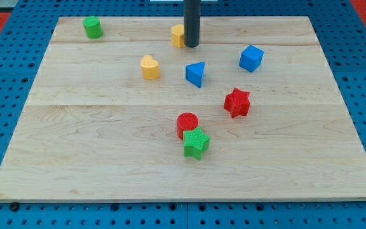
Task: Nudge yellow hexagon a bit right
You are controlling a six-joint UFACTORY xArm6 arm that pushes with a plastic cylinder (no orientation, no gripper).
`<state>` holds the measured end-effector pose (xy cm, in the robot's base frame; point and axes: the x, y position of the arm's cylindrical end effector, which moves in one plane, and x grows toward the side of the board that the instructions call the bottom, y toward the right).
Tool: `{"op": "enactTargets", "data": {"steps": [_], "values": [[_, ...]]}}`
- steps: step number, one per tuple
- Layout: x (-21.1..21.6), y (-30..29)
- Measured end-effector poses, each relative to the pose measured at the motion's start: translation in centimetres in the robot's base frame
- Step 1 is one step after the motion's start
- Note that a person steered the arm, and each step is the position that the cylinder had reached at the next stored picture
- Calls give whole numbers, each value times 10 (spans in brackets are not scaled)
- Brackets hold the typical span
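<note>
The yellow hexagon [178,35] sits near the view's top centre of the wooden board [107,140]. It is partly hidden behind my dark rod. My tip [191,46] rests on the board right against the hexagon's right side. A yellow heart-shaped block [149,67] lies below and to the left of the hexagon.
A green cylinder [93,27] stands at the top left. A blue triangular block [196,74] and a blue cube [251,58] lie right of centre. A red star [237,102], a red cylinder [187,124] and a green star [196,143] lie lower down, the last two touching.
</note>
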<state>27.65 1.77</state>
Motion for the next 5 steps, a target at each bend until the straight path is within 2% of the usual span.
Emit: {"op": "enactTargets", "data": {"steps": [1,2,3,4,5], "values": [[0,4],[29,-20],[29,-83],[-11,-63],[-13,-50]]}}
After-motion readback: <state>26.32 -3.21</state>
